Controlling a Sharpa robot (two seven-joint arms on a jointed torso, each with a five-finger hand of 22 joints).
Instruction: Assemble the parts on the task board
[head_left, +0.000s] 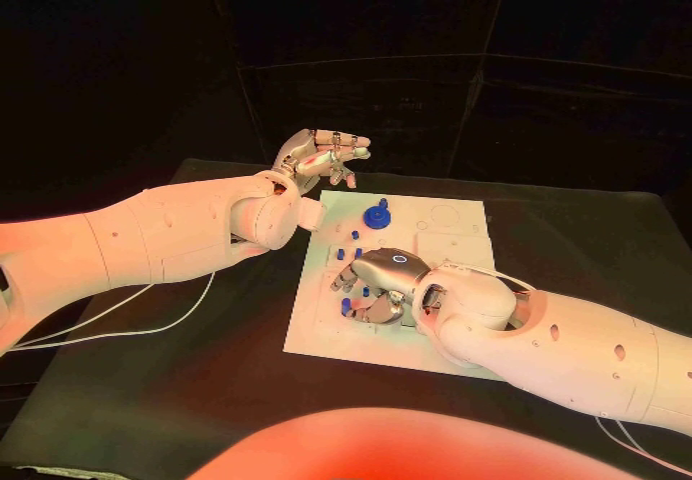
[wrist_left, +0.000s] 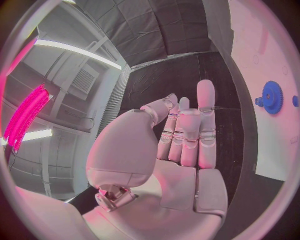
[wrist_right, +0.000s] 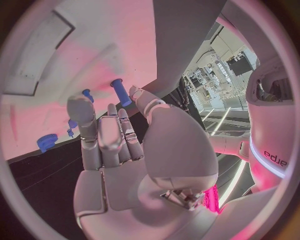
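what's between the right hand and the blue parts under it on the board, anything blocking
Nothing visible does. The right hand hangs low over the small blue pegs on the task board, fingers apart and holding nothing. The blue gear stands further up the board, and the left hand is beyond the board's far corner.

The left hand (head_left: 320, 155) is raised at the far left, fingers extended close together, holding nothing. The right hand (head_left: 382, 285) reaches in from the near right, palm down, fingers bent down to the left and empty.
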